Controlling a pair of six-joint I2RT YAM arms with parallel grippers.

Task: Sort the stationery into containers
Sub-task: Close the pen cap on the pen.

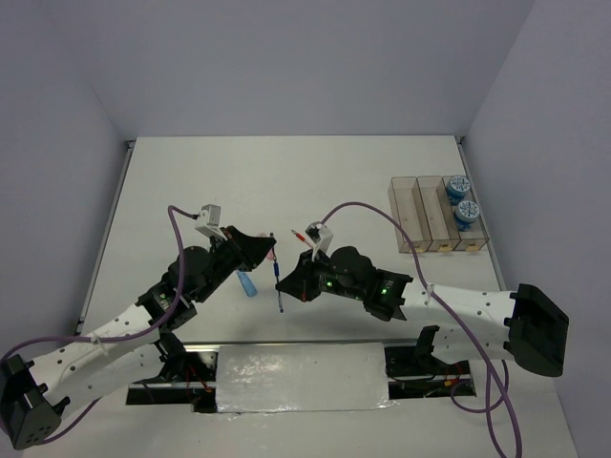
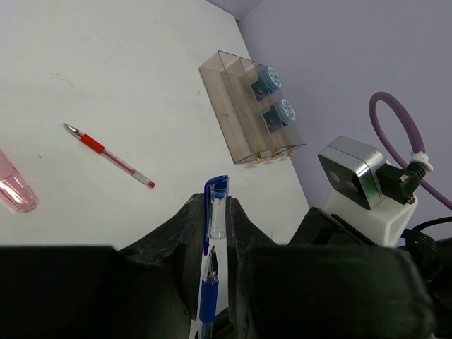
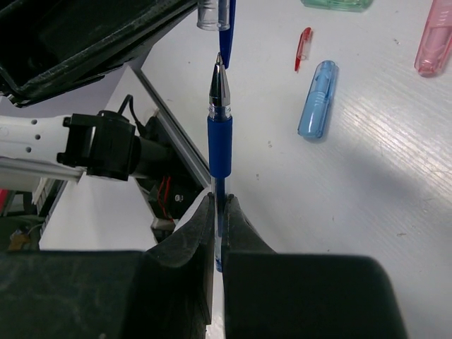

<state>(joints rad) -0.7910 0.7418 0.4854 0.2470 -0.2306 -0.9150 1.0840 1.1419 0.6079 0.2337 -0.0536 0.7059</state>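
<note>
My left gripper (image 2: 215,212) is shut on a clear pen cap with a blue clip (image 2: 217,208). My right gripper (image 3: 219,205) is shut on the thin blue pen (image 3: 219,134), whose bare tip points at the cap's mouth with a small gap between them. In the top view both grippers meet over the table's middle, left (image 1: 268,250) and right (image 1: 285,278). The red pen (image 2: 109,155) lies on the table. The three joined clear bins (image 1: 406,215) stand at the right. Two blue-and-white rolls (image 1: 459,185) (image 1: 467,212) sit in the rightmost bin.
A blue oblong piece (image 3: 316,99), a pink one (image 3: 434,42), a green one (image 3: 337,4) and a small red piece (image 3: 304,48) lie on the table under the grippers. The blue piece also shows in the top view (image 1: 246,282). Grey walls enclose the table.
</note>
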